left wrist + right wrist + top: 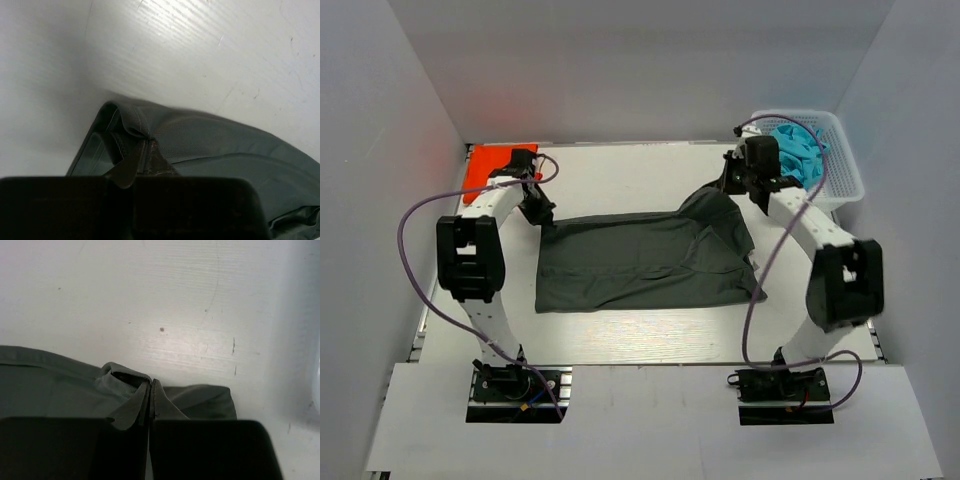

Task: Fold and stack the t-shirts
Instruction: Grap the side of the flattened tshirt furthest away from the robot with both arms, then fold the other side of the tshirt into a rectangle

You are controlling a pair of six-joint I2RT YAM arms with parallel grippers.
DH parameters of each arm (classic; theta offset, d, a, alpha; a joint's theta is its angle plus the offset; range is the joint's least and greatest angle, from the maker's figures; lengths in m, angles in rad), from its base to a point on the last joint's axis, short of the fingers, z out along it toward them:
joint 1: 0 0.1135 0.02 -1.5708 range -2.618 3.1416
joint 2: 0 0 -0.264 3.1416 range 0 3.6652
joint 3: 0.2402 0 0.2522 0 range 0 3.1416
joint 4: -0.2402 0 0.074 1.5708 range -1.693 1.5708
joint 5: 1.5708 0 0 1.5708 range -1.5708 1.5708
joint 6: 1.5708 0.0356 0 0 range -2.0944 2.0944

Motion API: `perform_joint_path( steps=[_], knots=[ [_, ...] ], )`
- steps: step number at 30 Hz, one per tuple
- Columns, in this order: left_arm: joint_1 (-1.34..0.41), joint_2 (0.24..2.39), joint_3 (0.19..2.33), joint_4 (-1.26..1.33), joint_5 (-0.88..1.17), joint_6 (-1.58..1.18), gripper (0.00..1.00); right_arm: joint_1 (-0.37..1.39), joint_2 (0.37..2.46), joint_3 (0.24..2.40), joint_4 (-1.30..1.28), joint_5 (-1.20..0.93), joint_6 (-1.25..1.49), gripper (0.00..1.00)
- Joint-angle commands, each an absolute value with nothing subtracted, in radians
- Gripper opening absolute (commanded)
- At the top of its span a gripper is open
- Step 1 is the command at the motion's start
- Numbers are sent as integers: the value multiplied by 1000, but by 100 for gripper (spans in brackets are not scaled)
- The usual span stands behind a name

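grey t-shirt (640,262) flat mid-desk (620,180); orange t-shirt (490,165) far-left corner | left claw (146,155), right claw (150,392): each pinched on a far corner of the grey | judged light, limp, sags; grip seamed edges

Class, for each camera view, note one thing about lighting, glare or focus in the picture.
Top external: even, sharp light; the orange-red t-shirt tints the wall beside it pink. Left wrist: bright glare on the table; the left claw, shut on the grey t-shirt, is dark and blurred. Right wrist: the right claw is equally dark; the table is softly lit.
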State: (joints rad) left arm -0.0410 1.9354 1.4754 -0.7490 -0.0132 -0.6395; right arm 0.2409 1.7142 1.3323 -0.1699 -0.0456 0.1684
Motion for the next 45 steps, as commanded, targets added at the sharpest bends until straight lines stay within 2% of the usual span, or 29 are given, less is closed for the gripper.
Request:
perform_joint_path(
  steps=[1,6,13,23,24,25,26,27,28,30,32,33,34,37,38,41,45],
  knots=[
    [-35,1801,1407,-712,-3,-627,0,247,1576,1185,-121,-17,155,0],
    [-35,1715,1330,-712,-37,-627,0,247,1367,1051,-175,40,179,0],
    [-35,1597,1203,-735,-57,-627,0,245,1200,913,-287,140,176,0],
    [-35,1561,1045,-738,-103,-666,0,247,1036,680,-337,11,294,0],
    [-35,1562,1045,-755,-121,-684,2,245,1028,643,-357,-32,299,16],
    [-35,1572,1045,-765,-141,-710,7,250,1017,617,-373,-41,334,27],
    [-35,1583,1045,-765,-153,-710,17,247,1011,594,-383,-84,348,43],
    [-35,1583,1060,-781,-153,-710,37,247,1002,582,-424,-104,351,76],
    [-35,1583,1069,-781,-153,-710,37,248,1002,566,-440,-123,359,88],
    [-35,1583,1092,-781,-153,-710,44,247,991,566,-480,-136,351,90],
    [-35,1574,1104,-791,-153,-698,68,247,982,606,-521,-121,321,90],
    [-35,1562,1129,-822,-153,-698,70,244,971,623,-529,-91,313,90],
    [-35,1552,1138,-839,-153,-687,77,242,968,655,-538,-81,305,90],
    [-44,1529,1176,-909,-205,-696,82,244,968,730,-528,-71,296,90],
    [-44,1529,1205,-925,-215,-696,97,241,971,753,-503,-69,302,90],
    [-64,1508,1261,-916,-186,-647,100,244,999,796,-459,-90,321,90],
    [-75,1508,1230,-741,45,-609,100,244,1084,810,-379,-150,353,90]
  ],
)
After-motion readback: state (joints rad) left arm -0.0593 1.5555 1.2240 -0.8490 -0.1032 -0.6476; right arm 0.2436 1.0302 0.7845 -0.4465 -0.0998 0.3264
